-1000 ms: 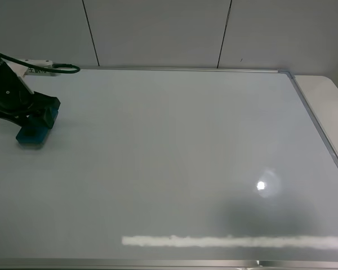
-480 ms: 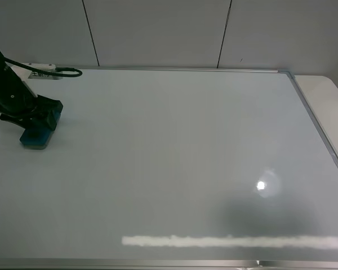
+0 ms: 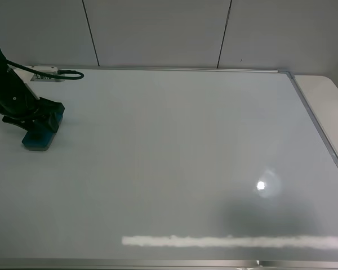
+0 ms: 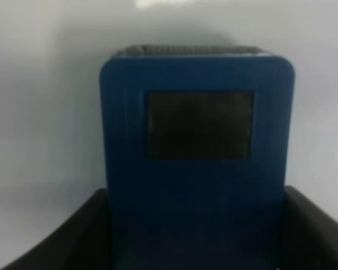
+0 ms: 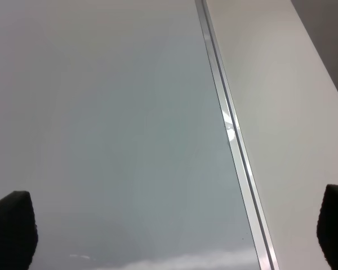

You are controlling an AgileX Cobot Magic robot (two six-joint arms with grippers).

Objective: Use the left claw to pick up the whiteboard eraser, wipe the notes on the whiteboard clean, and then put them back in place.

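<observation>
Apparently eraser (image 4: pixel 197 169) between left tool (image 4: pixel 194 236) fingers.

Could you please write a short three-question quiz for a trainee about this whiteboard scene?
1. True or false: red marker notes are visible on the whiteboard.
2. Which gripper has the whiteboard eraser between its fingers? A) left claw B) right gripper C) neither
3. Fill in: in the high view, the eraser is near the board's ___ edge.

Key
1. False: no red marks show in any view, only light reflections.
2. A: the left wrist view shows the blue eraser between the two black fingers; the right gripper hangs open over the board's frame, holding nothing.
3. left
</observation>
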